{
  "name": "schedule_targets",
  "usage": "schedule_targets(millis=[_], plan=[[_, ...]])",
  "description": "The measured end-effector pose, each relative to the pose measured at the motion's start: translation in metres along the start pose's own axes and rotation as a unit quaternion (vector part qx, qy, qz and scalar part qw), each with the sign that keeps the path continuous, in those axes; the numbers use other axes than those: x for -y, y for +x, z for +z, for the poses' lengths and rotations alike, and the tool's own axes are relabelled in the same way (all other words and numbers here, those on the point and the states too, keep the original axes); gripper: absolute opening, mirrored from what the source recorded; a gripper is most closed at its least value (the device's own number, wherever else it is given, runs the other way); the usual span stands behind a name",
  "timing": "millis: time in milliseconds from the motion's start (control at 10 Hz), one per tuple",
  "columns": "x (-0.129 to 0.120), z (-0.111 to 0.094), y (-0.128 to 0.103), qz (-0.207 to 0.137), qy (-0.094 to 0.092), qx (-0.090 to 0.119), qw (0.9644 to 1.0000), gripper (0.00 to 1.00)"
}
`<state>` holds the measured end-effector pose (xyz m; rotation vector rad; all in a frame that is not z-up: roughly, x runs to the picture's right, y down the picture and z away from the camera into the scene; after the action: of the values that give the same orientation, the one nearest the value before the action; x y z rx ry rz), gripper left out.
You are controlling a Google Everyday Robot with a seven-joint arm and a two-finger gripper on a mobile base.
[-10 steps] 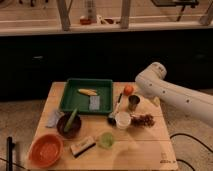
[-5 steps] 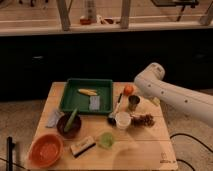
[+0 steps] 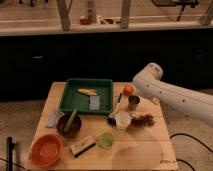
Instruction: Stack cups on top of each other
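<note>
Grey tumbler (image 3: 133, 103) stands near white cup (image 3: 122, 120); gripper out of sight.

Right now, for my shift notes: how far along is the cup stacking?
Done: nothing; the grey tumbler and white cup stand unstacked on the table. In hand: the arm hangs beside the tumbler; its gripper is hidden. Left: lift one cup, set it in the other.
</note>
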<state>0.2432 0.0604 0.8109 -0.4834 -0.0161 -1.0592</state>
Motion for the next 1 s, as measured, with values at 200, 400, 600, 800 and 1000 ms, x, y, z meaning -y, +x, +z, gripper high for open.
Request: schedule_targets(millis=[200, 400, 600, 800, 1000], plan=[[0.001, 0.001, 0.0, -0.004, -0.002, 0.001, 1.0, 0.8], [0.002, 0.0, 0.001, 0.006, 0.014, 0.013, 0.9998, 0.8], [0.007, -0.001, 0.0, 0.006, 0.038, 0.03, 0.9988, 0.8], [0.014, 0.0, -0.001, 0.001, 0.047, 0.041, 0.998, 0.8], [0.017, 0.004, -0.003, -0.004, 0.048, 0.053, 0.9974, 0.8]])
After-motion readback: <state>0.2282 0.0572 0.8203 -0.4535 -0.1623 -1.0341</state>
